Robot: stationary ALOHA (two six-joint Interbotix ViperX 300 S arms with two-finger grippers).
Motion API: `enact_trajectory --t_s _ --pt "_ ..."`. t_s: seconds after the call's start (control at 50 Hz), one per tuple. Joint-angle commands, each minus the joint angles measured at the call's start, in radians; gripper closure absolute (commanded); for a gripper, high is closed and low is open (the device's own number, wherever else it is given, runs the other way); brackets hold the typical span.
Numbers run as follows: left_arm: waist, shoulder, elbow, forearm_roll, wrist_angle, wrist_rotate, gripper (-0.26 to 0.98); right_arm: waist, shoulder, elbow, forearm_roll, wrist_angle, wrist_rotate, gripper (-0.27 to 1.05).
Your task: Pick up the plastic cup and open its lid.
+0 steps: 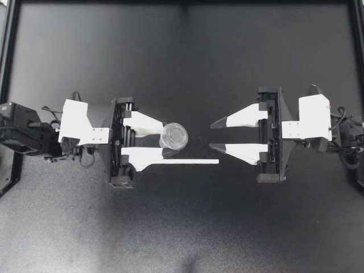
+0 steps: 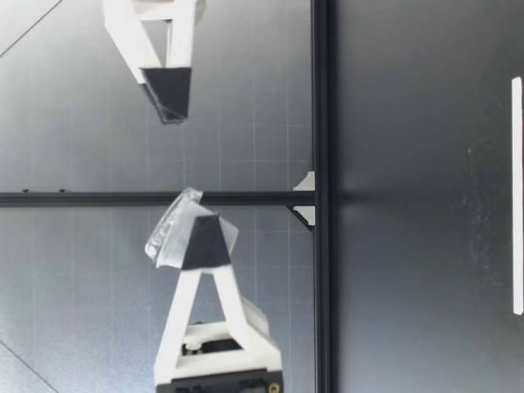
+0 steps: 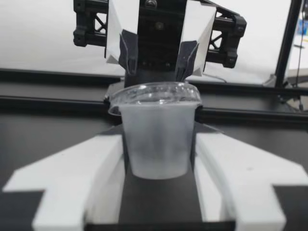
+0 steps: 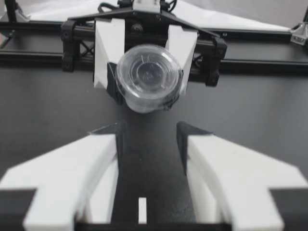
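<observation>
- The black table (image 1: 182, 57) lies well below both grippers. The low view shows open air under them, so the lift looks done.
- My left gripper (image 1: 165, 138) pinches the clear plastic cup (image 1: 174, 136) by its walls, one finger on each side, which leaves the top free.
- My right gripper (image 1: 212, 135) faces it with fingers spread, near the cup but not touching. I judge it is lined up to take the lid.
- The cup hangs between the two arms, tipped so its top leans toward my right gripper.
- The lid (image 3: 155, 92) sits on the rim, apparently not yet opened.
- A thin white strip (image 1: 190, 161) lies on the table.
</observation>
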Motion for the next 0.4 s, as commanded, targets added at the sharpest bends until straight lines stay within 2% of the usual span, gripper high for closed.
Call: enact_trajectory --t_s 0.0,0.38 --pt "-0.002 -0.041 -0.002 0.005 0.015 0.002 0.49 0.005 -0.009 -0.018 -0.002 0.008 0.002 0.3" --pt "0.0 -0.092 0.034 0.005 0.043 0.021 0.49 0.005 -0.015 -0.015 -0.002 0.026 0.005 0.3"
